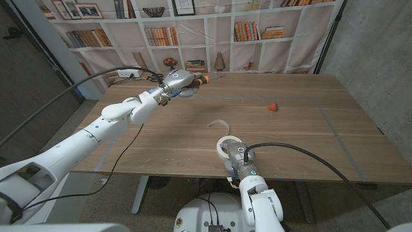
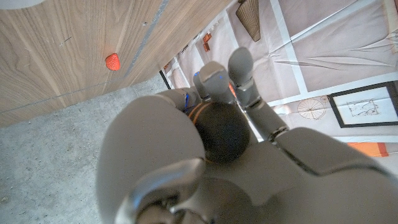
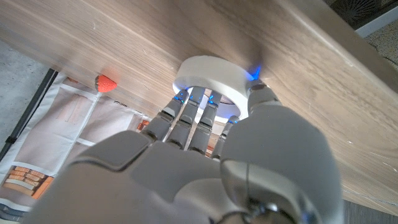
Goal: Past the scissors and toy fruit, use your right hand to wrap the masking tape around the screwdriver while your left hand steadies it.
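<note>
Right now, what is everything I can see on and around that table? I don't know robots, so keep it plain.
Screwdriver: one, orange and black handle, held up over the table's far left part.
Masking tape roll: one, white, on the table near the front edge, a loose strip curling off beside it.
Toy strawberry: one, red, on the table right of centre.
Table: one, brown wood.
Bookshelf backdrop: one, printed books and frames, behind the table.
Left hand: grey, grips the screwdriver's handle.
Right hand: grey, fingers on the tape roll at the front edge.
</note>
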